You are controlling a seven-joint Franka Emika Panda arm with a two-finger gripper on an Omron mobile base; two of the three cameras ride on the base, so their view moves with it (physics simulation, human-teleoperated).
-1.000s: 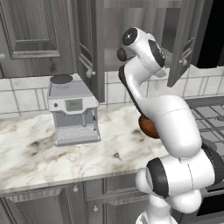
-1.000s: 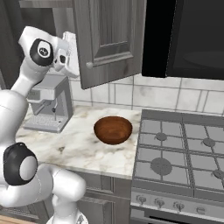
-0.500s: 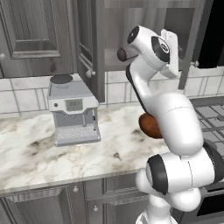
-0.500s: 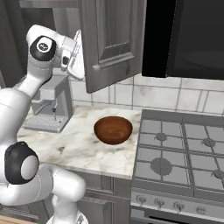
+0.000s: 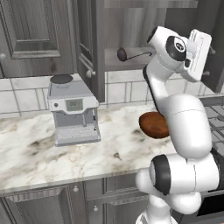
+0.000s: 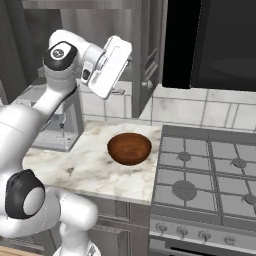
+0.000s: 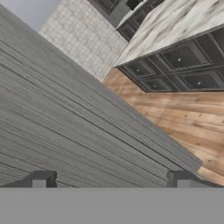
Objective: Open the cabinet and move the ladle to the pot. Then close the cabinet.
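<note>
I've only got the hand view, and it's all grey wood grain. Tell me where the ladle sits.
Observer: The ladle lies on the shelf inside the open cabinet.
Operator: Report the doors.
Observer: Both stand open; the left door juts out above the coffee machine.
Operator: Say what's on the counter below.
Observer: A brown wooden bowl sits on the counter beside the stove.

Base cams flank arm (shared counter (image 5: 65, 162)), hand cam close
</note>
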